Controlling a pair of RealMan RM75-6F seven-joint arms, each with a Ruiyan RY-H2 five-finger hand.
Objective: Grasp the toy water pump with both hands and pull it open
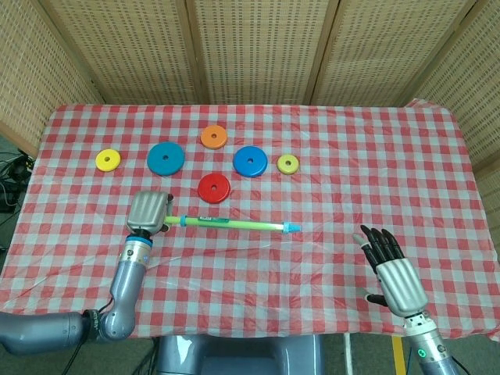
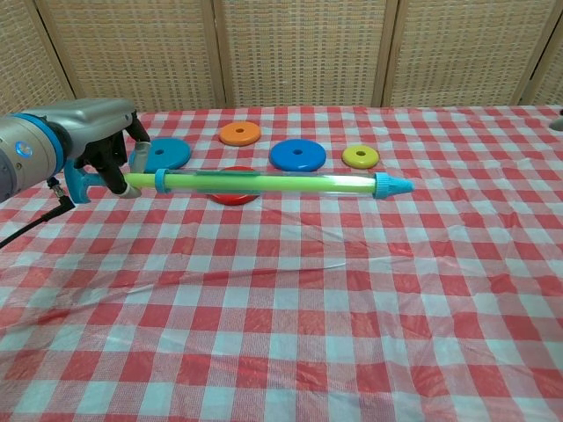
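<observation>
Your pump (image 2: pixel 264 182): green tube w/ blue tip, horizontal, lifted off the cloth, handle end at left.

In the chest view we saw the left hand (image 2: pixel 97 141) gripping the toy water pump (image 2: pixel 264 182) at its blue handle end, the green tube held level above the table (image 2: pixel 352 308) and pointing away from that hand, ending in a blue nozzle. Relative to the pump, a red disc (image 2: pixel 230 196) lay directly behind its middle, partly hidden by the tube. Farther behind the pump sat a large blue disc (image 2: pixel 298 155), an orange disc (image 2: pixel 240 133) and a small yellow-green disc (image 2: pixel 361 156). Another blue disc (image 2: pixel 169 154) lay behind the pump's handle end, just beside the hand. The table wore a red-and-white checked cloth, with woven panels (image 2: pixel 299 53) beyond the discs.
</observation>
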